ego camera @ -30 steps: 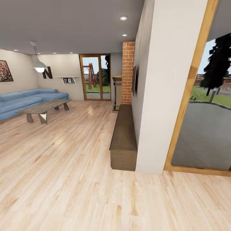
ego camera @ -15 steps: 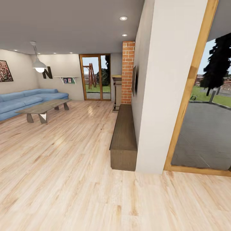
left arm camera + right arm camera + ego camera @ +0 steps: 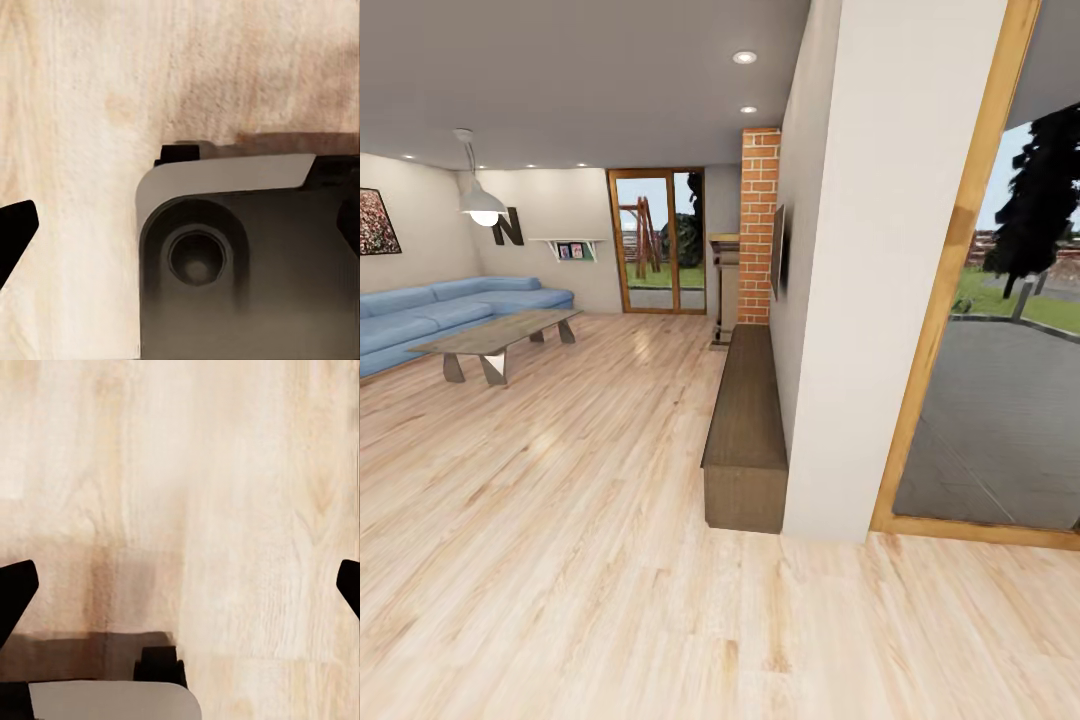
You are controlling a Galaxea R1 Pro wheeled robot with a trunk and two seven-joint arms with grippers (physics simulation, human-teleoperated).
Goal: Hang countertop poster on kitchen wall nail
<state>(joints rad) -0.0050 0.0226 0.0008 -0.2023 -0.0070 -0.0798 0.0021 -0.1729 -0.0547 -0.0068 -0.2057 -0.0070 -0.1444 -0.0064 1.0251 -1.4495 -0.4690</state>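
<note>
Both end effectors released over wood floor (image 3: 560,560), blue sofa (image 3: 420,320) cut off

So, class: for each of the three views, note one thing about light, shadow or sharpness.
Head view: ceiling spotlights glow and the wood floor shows a soft sheen near the coffee table. Left wrist view: a dark shadow lies on the floor behind the grey robot part, whose lower half looks hazy. Right wrist view: a faint shadow band crosses the floor.
</note>
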